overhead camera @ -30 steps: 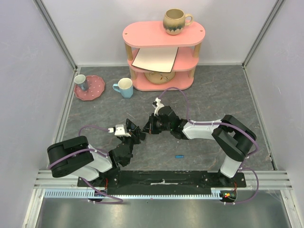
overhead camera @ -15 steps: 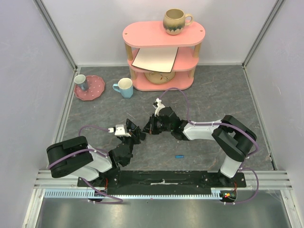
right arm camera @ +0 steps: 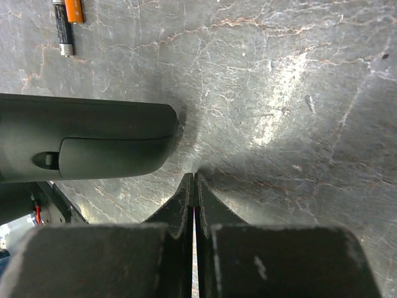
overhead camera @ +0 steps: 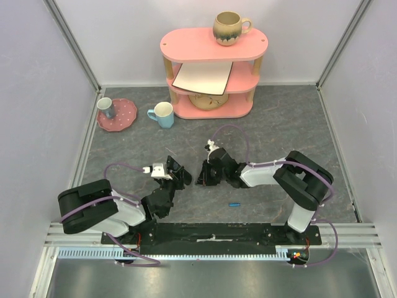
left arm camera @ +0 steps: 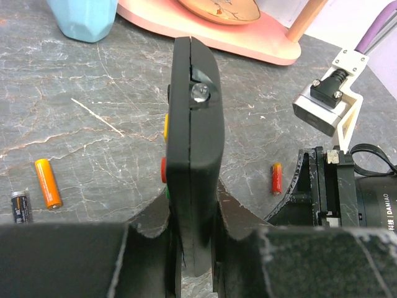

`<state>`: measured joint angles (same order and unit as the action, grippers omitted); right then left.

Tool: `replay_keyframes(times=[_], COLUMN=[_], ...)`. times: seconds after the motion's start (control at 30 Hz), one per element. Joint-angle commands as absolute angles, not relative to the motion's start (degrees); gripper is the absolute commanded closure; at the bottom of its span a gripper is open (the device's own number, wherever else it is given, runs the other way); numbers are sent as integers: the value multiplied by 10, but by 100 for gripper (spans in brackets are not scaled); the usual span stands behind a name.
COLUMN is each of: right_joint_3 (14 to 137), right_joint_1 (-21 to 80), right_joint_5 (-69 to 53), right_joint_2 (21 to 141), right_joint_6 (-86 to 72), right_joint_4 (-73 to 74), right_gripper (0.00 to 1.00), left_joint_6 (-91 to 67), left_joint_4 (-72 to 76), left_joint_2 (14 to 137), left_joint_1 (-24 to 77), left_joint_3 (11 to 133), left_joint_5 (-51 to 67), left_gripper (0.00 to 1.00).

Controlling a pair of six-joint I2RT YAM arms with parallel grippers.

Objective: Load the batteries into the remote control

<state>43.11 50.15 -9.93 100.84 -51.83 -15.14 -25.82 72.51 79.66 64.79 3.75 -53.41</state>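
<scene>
My left gripper (left arm camera: pixel 192 218) is shut on the remote control (left arm camera: pixel 192 133), a slim black bar held on edge, its coloured buttons facing left. In the top view the left gripper (overhead camera: pixel 174 174) sits just left of my right gripper (overhead camera: pixel 203 176). The right gripper (right arm camera: pixel 195 177) is shut on nothing, its tips low over the table beside the remote's rounded end (right arm camera: pixel 93 139). A red-orange battery (left arm camera: pixel 276 178) lies on the table near the right gripper's body. A blue battery (overhead camera: pixel 234 203) lies nearer the arm bases.
An orange battery (left arm camera: pixel 48 183) and a black one (left arm camera: pixel 20 206) lie left of the remote. At the back stand a pink shelf (overhead camera: pixel 213 45) with a mug, a blue mug (overhead camera: pixel 163 115), and a red plate (overhead camera: pixel 118 115) holding a small cup.
The right arm has dropped and drawn toward the near side, bringing its shut gripper down close to the table beside the remote. The left arm and the remote have stayed put.
</scene>
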Motion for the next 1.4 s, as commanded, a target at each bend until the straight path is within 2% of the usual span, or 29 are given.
replay_keyframes(times=[0.0, 0.2, 0.23, 0.27, 0.33, 0.37, 0.43, 0.47, 0.53, 0.63, 0.83, 1.37], right_joint_3=[411, 376, 370, 366, 347, 338, 310, 297, 294, 294, 314, 357], right_joint_1=[506, 503, 501, 500, 495, 493, 484, 483, 483, 482, 483, 468], right_joint_5=[-62, -60, -61, -61, -63, -71, -101, -109, -127, -144, -154, -126], right_joint_2=[1023, 969, 949, 940, 916, 911, 904, 904, 914, 937, 976, 970], right_joint_6=[-487, -510, -513, -517, -533, -539, -564, -571, -585, -600, -613, -588], right_joint_4=[-43, -106, -117, -128, -162, -183, -261, -285, -336, -391, -446, -386], right_gripper=[100, 98, 93, 81, 70, 57, 47, 38, 29, 25, 25, 24], left_joint_6=[-242, -253, -257, -264, -293, -305, -340, -354, -385, -411, -397, -337], left_joint_4=[741, 724, 713, 706, 693, 689, 693, 700, 713, 753, 831, 848], left_joint_2=[784, 775, 773, 768, 762, 761, 764, 767, 784, 816, 870, 875], left_joint_1=[651, 651, 651, 651, 651, 651, 651, 651, 651, 651, 651, 651], left_joint_3=[42, 42, 41, 40, 34, 31, 18, 13, 1, -13, -19, -9], left_joint_5=[-541, -533, -530, -527, -526, -527, -528, -529, -529, -533, -536, -533], left_gripper=[98, 98, 98, 98, 98, 98, 98, 98, 98, 98, 98, 98])
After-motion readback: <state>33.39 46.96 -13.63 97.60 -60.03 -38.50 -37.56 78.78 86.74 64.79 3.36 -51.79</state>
